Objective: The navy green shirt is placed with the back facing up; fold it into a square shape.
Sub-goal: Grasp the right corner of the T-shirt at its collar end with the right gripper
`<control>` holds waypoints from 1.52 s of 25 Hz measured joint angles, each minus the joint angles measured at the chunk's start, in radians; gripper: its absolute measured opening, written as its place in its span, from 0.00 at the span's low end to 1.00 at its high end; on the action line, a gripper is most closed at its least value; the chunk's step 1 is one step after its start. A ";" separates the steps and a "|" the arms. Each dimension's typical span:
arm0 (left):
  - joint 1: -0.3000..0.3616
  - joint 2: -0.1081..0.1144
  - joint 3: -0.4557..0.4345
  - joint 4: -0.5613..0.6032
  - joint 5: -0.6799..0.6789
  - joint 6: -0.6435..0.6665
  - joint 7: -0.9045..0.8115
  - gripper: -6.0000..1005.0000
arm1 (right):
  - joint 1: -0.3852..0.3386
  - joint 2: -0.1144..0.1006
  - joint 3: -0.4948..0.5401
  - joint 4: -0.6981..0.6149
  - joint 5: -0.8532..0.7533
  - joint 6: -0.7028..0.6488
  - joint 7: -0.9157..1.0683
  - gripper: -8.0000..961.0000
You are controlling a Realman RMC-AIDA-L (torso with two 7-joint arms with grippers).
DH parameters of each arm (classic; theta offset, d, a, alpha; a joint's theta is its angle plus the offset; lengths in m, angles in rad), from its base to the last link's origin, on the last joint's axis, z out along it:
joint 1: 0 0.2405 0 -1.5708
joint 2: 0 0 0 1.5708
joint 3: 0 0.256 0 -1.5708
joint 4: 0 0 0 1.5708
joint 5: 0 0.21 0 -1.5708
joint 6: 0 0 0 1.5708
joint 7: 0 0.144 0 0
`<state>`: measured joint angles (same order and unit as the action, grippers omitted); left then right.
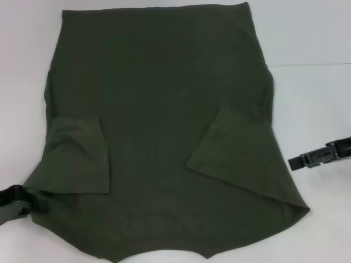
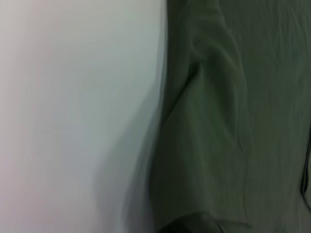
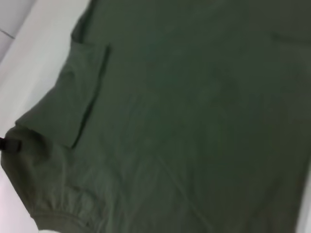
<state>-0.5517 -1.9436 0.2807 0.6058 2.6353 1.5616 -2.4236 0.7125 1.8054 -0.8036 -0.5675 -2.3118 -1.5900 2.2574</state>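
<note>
Shirt (image 1: 159,126) lies flat, back up, on the white table (image 1: 312,33), both sleeves already folded inward so the sides run straighter. Left gripper (image 1: 16,204) pinches its near left corner; right gripper (image 1: 321,155) hangs off to the side, can't tell its opening.

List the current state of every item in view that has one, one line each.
navy green shirt: spread flat on the table, plain side up, both sleeves folded inward over the body, not yet square.
left end effector: at the shirt's near left corner, touching the cloth edge.
right end effector: over the bare table off the shirt's right edge, apart from the cloth.
</note>
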 joint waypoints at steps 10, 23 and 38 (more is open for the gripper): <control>-0.004 0.002 0.000 0.000 0.000 0.021 0.002 0.04 | -0.045 -0.010 0.003 0.052 -0.027 -0.021 0.059 0.89; -0.006 -0.001 0.000 0.000 0.000 0.022 0.004 0.03 | -0.081 0.002 0.045 0.113 -0.027 0.001 0.065 0.88; -0.009 -0.003 0.000 -0.008 0.000 0.018 0.013 0.04 | -0.080 0.046 0.051 0.118 -0.061 0.071 0.080 0.87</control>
<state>-0.5603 -1.9467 0.2807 0.5975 2.6352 1.5793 -2.4103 0.6323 1.8512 -0.7525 -0.4499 -2.3731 -1.5190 2.3377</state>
